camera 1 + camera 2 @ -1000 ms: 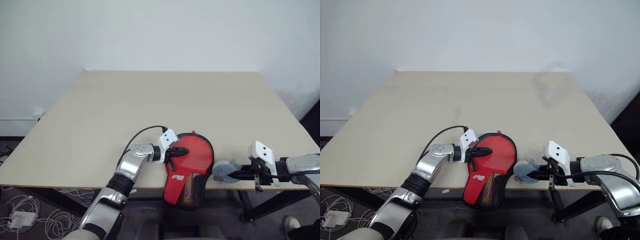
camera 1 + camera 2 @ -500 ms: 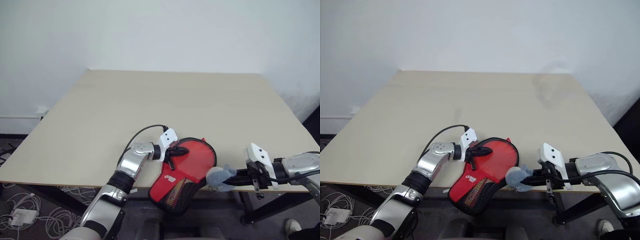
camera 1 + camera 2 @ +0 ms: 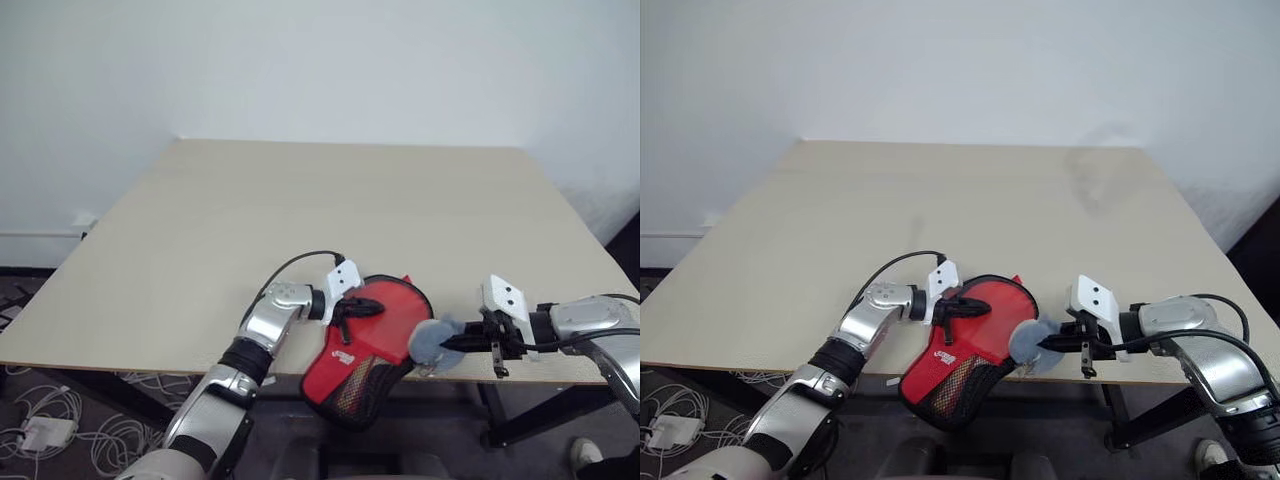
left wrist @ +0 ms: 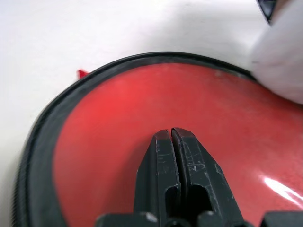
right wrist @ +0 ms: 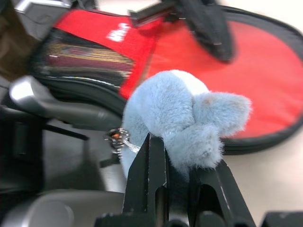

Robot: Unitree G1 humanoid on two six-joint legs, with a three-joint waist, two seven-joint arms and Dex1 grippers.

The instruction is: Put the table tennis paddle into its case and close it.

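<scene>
The case lies at the lower middle of the head views, on the near edge of the counter. Its red face is up. The narrow end with the mesh pocket hangs off the edge, over the floor. The paddle cannot be seen by itself, so it may be inside the case, but that is only a guess.

The left gripper rests on the red face, with its jaws shut tight together and nothing between them. The right gripper comes in from the lower right. Its jaws are narrow and pinch a small fluffy blue-grey charm with a little metal ring. The charm sits just beside the right rim of the case. It looks like it could be the zipper pull, but that is hard to tell.

Here is what could go wrong. A lot of the case hangs off the counter, so a hard pull on the charm could drag it right off. The left gripper only presses on a smooth face, so the case could slip out from under it. The fluffy charm is soft, so it could slide out of the jaws too.
</scene>
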